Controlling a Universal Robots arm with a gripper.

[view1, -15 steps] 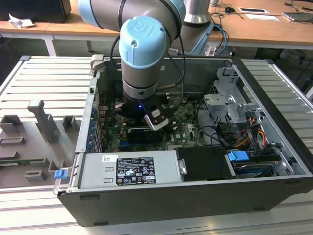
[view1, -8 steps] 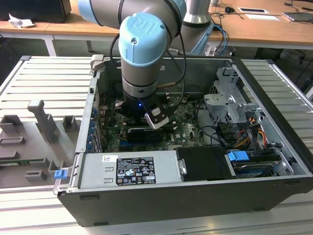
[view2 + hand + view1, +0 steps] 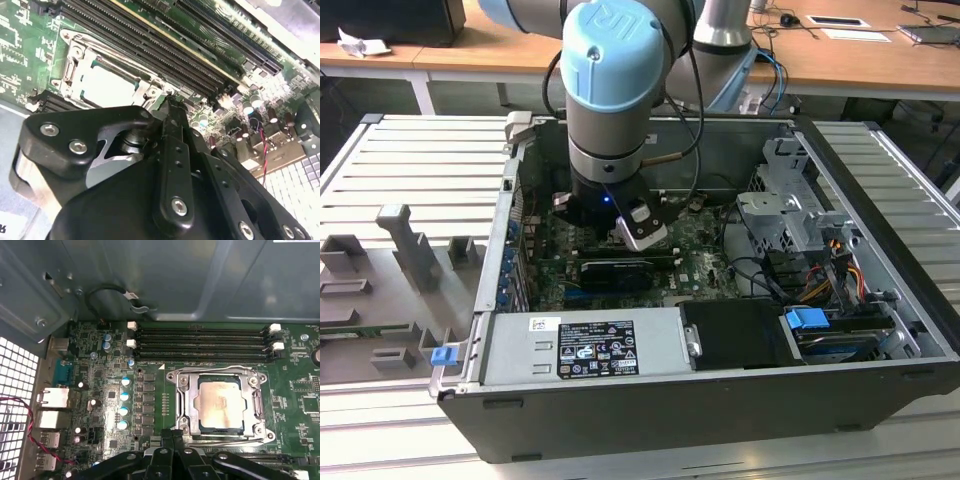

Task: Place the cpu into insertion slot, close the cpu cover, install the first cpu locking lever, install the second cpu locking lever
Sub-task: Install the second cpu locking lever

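First wrist view: the pale silver-beige square cpu [image 3: 220, 403] is seen already seated in the silvery-rimmed insertion slot [image 3: 260, 381] on the green motherboard [image 3: 295, 395], with the thin silvery cpu cover [image 3: 189, 400] lying flat around it, framing the chip through its cut-out. The black jaws [image 3: 172, 436] hang just at the socket's near edge, drawn together with nothing visibly held, probably positioned to work a locking lever. Long black memory slots [image 3: 200, 342] lie on the far side. In the exterior view the open grey computer case [image 3: 720, 420] rests on a ribbed metal bench [image 3: 410, 160]; wooden desks [image 3: 840, 60] stand behind.
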